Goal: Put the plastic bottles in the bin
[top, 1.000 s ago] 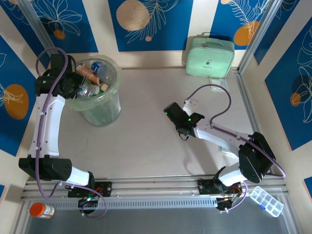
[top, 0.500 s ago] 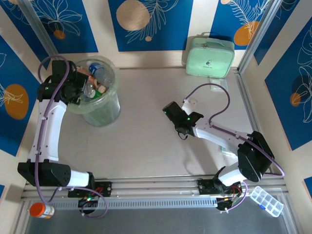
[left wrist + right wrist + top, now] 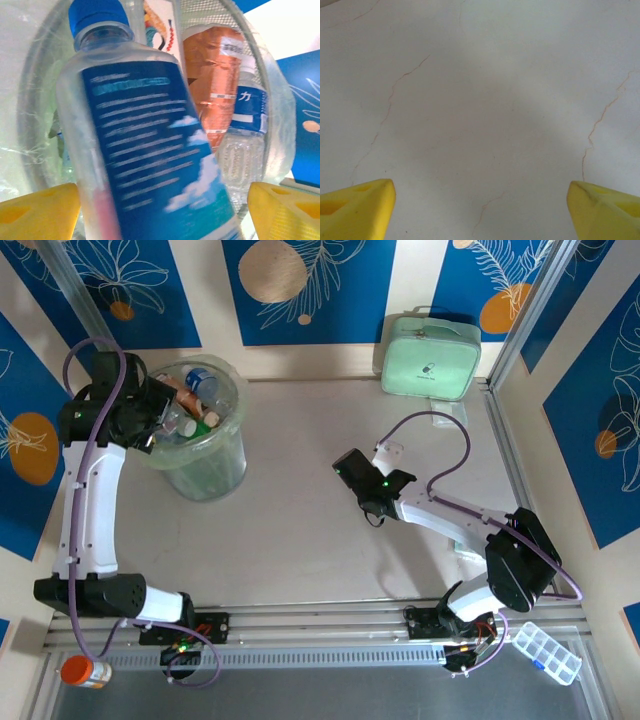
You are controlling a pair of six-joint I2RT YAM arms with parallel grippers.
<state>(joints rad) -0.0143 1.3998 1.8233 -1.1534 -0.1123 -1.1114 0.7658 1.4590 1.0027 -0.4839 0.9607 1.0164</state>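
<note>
The bin (image 3: 208, 476), pale green and bag-lined, stands at the far left with several plastic bottles (image 3: 192, 400) inside. My left gripper (image 3: 150, 426) hovers at its left rim. In the left wrist view its yellow fingers (image 3: 35, 212) stand wide apart, open, and a blurred clear bottle with a blue cap and blue label (image 3: 150, 150) hangs loose between them over the bin's rim (image 3: 281, 100). Below lie an orange-labelled bottle (image 3: 212, 75) and a clear blue-labelled one (image 3: 247, 112). My right gripper (image 3: 344, 463) is open over bare table, with nothing between its fingers (image 3: 355, 210).
A mint-green zippered case (image 3: 430, 355) stands at the far wall. An orange-capped jar (image 3: 85, 672) and a clear compartment box (image 3: 545, 652) lie beyond the metal rail (image 3: 320, 655) at the near edge. Walls close in left and right.
My left gripper has opened at the bin's rim and let go of the blue-labelled bottle; its arm shifted slightly left. The right arm has barely moved.
</note>
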